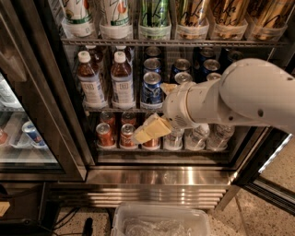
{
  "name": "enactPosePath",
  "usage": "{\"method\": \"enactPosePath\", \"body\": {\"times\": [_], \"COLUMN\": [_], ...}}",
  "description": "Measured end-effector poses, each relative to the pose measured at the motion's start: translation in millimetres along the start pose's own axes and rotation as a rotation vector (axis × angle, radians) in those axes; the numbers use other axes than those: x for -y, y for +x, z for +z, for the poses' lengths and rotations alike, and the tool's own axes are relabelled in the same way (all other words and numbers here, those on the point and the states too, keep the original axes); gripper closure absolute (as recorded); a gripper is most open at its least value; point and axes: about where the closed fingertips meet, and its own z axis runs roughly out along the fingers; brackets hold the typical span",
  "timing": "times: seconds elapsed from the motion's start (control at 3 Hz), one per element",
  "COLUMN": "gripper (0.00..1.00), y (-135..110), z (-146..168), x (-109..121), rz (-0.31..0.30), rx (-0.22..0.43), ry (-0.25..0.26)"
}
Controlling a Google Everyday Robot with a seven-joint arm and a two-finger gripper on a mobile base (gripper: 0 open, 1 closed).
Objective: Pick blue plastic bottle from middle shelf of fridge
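The fridge (161,177) stands with its door swung open, and the robot's thick white arm (239,97) reaches in from the right, across the front of the racks. At the end of it the yellowish tool (150,130) points down and to the left, low in front of the bottom rack, just over the orange cans (105,134) and beside the water bottles (198,136). From where I stand I cannot tell whether the tool is apart or together, and I see nothing in it. The blue plastic bottle (122,79) is upright on the middle shelf (103,109), white cap on top and pale blue label facing out, well apart from the tool and above and to the left of it. A similar bottle (90,79) with a redder drink stands just to its left, and blue cans (151,87) are lined up just to its right, the farther ones partly hidden behind the arm. Tall cans (154,14) fill the rack above. On the floor in front of the steel base sits a clear plastic bin (159,220).
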Motion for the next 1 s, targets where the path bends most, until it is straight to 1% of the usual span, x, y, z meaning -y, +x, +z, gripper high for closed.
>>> {"method": "enactPosePath", "body": {"times": [0.33,0.67,1.0], "gripper": [0.0,0.0,0.0], "y": [2,6,9], "z": [17,25,42], "x": [-1,1,-3], "rz": [0.042,0.07,0.123], "rx": [0.053,0.094,0.133], "ry": [0.069,0.133,0.218]}}
